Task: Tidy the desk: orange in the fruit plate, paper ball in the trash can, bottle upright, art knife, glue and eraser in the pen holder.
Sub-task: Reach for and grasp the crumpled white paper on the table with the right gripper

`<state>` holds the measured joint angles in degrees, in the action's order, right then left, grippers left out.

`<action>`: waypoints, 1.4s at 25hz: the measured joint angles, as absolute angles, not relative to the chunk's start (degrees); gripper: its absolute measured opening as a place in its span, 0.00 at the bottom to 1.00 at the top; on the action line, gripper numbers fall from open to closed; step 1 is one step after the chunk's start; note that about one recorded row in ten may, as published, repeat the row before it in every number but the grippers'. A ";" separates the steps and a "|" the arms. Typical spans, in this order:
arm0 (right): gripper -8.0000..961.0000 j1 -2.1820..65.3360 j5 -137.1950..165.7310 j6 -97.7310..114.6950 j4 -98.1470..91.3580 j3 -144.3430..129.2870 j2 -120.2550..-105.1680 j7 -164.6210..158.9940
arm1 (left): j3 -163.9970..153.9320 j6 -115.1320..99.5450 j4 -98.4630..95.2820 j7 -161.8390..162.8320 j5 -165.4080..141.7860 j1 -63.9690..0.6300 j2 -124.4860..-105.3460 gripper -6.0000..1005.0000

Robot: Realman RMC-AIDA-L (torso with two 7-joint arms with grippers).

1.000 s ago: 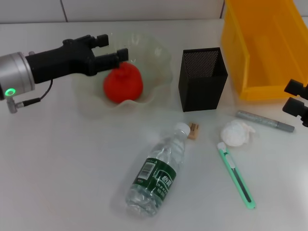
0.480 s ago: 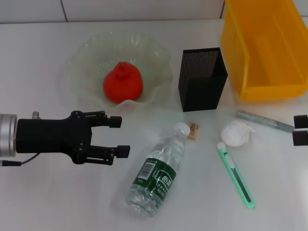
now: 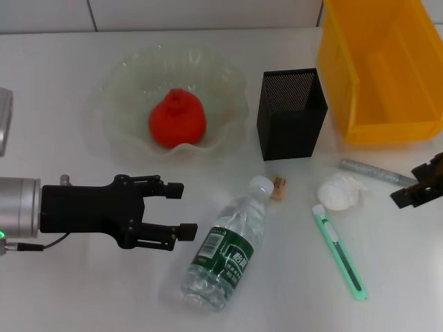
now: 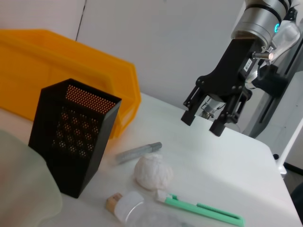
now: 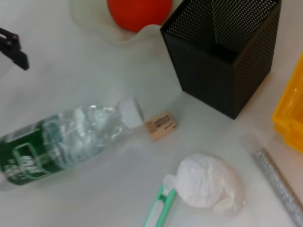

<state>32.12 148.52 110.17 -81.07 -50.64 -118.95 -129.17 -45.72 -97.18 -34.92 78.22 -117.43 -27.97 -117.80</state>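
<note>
On the white worktop [image 3: 83, 290], nearest the robot, a plastic water bottle [image 3: 225, 249] lies on its side, its green label up and its white cap pointing away toward the pen holder. Just to its left the left gripper [image 3: 178, 209] hovers low with its black fingers [image 3: 174, 188] spread and empty, tips close to the bottle's label but apart from it. To the right of the bottle a green art knife [image 3: 339, 252] lies lengthwise, its white tip just beside the crumpled white paper ball [image 3: 339, 191]. A small tan eraser [image 3: 279, 187] sits touching or nearly touching the bottle's cap. Beyond the paper ball a grey glue stick [image 3: 379, 173] lies flat. The right gripper [image 4: 204, 122] is at the right edge of the worktop near the glue stick's end, raised above the surface, its fingers spread with nothing between them. Farther back stands the black mesh pen holder [image 3: 291, 114], upright. To its left the orange [image 3: 177, 118] rests inside the clear wavy-edged fruit plate [image 3: 124, 76]. At the far right is the yellow bin [image 3: 381, 62].
</note>
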 joint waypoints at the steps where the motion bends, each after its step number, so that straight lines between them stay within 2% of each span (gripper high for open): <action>1: 0.71 32.13 148.96 108.42 -80.60 -52.31 -119.26 -129.51 | -45.74 -96.84 -34.85 78.22 -117.59 -27.96 -117.94 0.85; 15: 0.69 33.30 143.17 90.75 -68.82 -64.35 -119.34 -131.33 | -45.88 -96.16 -33.49 78.17 -117.87 -28.49 -118.22 0.84; 33: 0.67 34.68 143.21 85.11 -63.80 -71.56 -119.35 -131.46 | -45.74 -94.35 -33.49 77.94 -117.47 -28.39 -118.30 0.83; 35: 0.64 34.38 143.17 85.30 -64.33 -71.57 -119.38 -131.41 | -45.70 -94.33 -33.49 77.86 -117.46 -28.30 -118.30 0.83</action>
